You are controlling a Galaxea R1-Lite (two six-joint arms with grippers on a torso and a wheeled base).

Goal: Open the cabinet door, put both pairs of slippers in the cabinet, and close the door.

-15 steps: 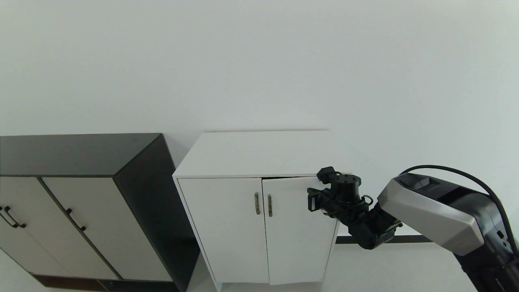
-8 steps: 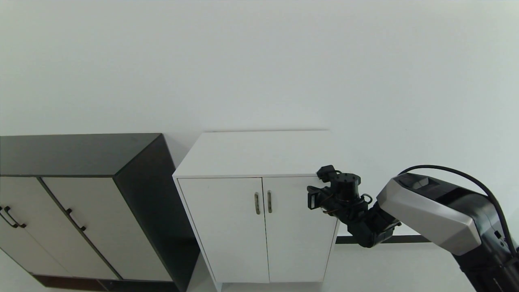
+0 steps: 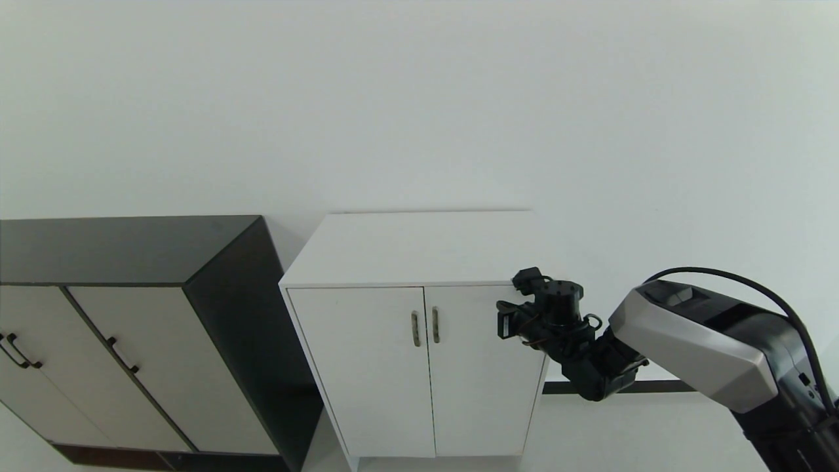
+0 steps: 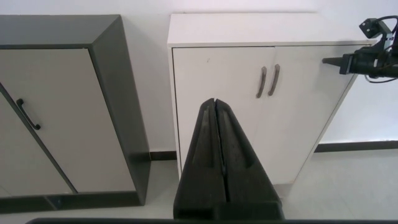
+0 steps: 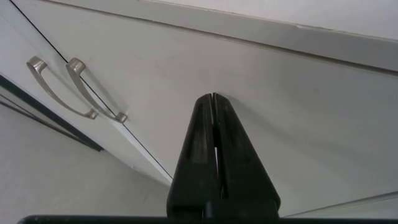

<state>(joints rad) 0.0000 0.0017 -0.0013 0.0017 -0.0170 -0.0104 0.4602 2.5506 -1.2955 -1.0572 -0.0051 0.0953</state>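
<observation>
The white cabinet (image 3: 406,249) stands against the wall with both doors flush and shut. Its two metal handles (image 3: 425,328) sit side by side at the centre seam. My right gripper (image 3: 501,322) is shut, with its tip against the right door (image 3: 475,380) near the upper outer corner. In the right wrist view the shut right gripper (image 5: 214,98) touches the white door panel (image 5: 298,106), and the handles (image 5: 74,87) lie off to one side. My left gripper (image 4: 214,102) is shut on nothing and hangs back from the cabinet (image 4: 217,68), facing its left door.
A black cabinet with beige doors (image 3: 131,354) stands directly left of the white one, with a clear gap between them. A white wall (image 3: 419,98) rises behind both. A dark skirting strip (image 3: 662,385) runs along the wall to the right of the white cabinet.
The right door was slightly ajar one second ago, with a dark gap along its top edge; it now sits flush. My right gripper moved slightly toward the cabinet with it.
</observation>
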